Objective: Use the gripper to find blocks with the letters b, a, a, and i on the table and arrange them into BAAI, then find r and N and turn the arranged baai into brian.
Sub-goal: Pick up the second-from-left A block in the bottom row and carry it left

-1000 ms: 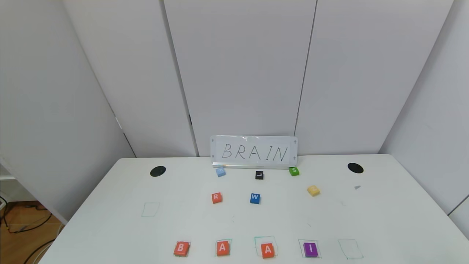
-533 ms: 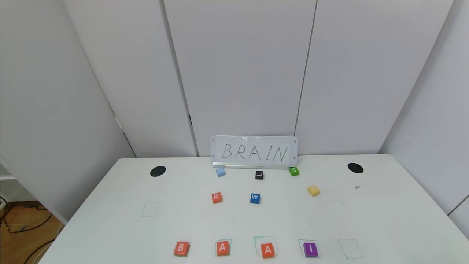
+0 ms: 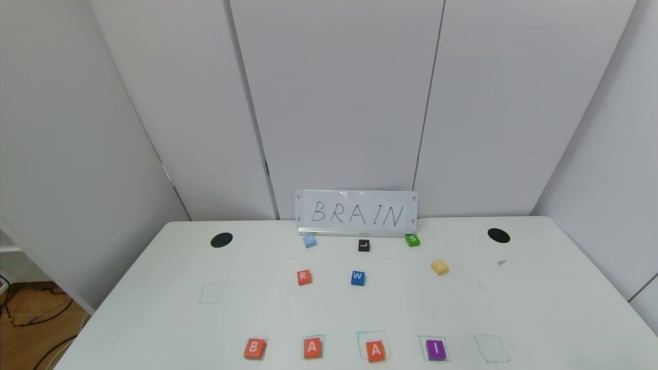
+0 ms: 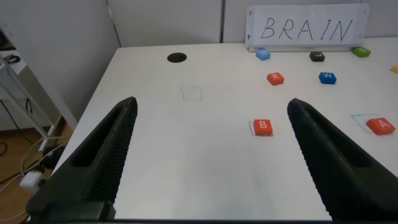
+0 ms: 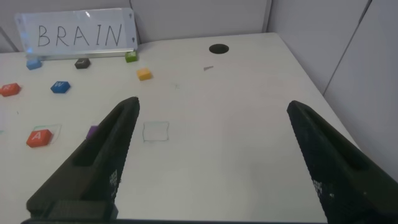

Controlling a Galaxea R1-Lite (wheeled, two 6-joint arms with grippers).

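- Across the table (image 3: 154, 308), which I see whole from the head view, thin green squares mark slots; the one at the row's right end sits bare, I judge reserved for a fifth letter
- Against the back wall a BRAIN sign (image 3: 357, 213) stands as my spelling reference
- Both arms hang back over the near edge: left gripper (image 4: 211, 155) and right gripper (image 5: 211, 155), jaws wide apart, holding nothing
- Along the near edge the blocks (image 3: 312, 348) spell B, A, A, I
- Mid-table, r (image 3: 304, 277) waits; N (image 3: 439, 266) lies further right
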